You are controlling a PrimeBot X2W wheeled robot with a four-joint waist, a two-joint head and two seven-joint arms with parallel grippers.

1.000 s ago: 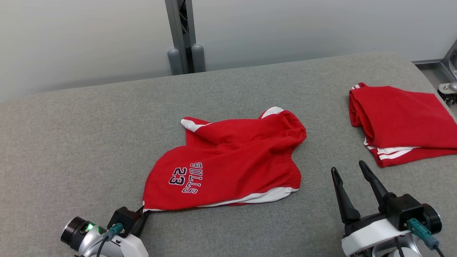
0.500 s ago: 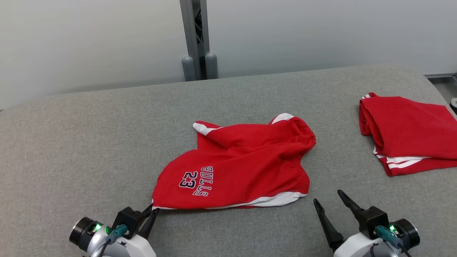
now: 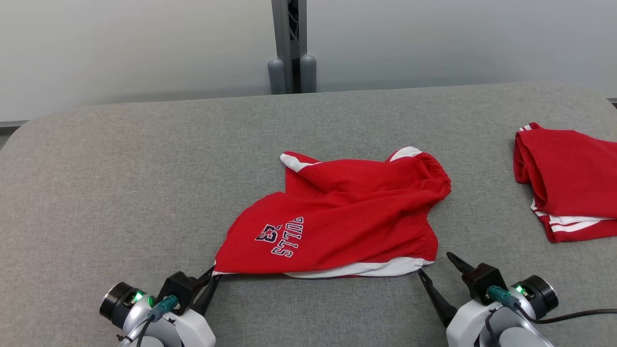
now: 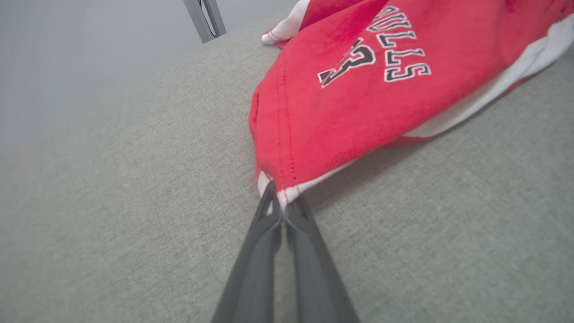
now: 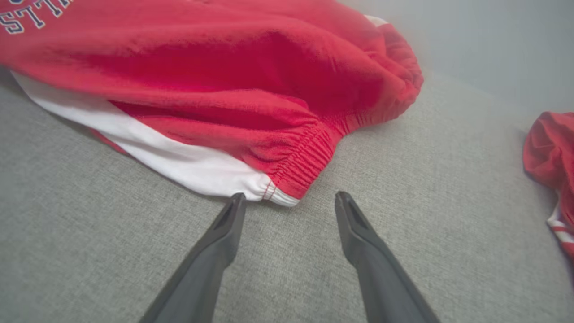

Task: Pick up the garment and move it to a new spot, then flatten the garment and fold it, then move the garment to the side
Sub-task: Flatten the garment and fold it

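Advancing, the right gripper [image 3: 434, 262] brought its spread fingers to the garment's [image 3: 347, 217] waistband corner, just ahead between them; the left gripper [image 3: 211, 275] stayed clamped on the other corner along the garment's front edge.

A grey fabric-covered table [image 3: 120, 159] stretched wide under soft, even light, with a pale wall [image 3: 120, 48] and a grey metal post [image 3: 289, 38] at its far edge.

Head view high, looking down, wrist views low, close, sharing shorts [image 3: 347, 212]

Grey table [image 3: 120, 159]: red shorts [image 3: 347, 226], folded garment [image 3: 573, 178]
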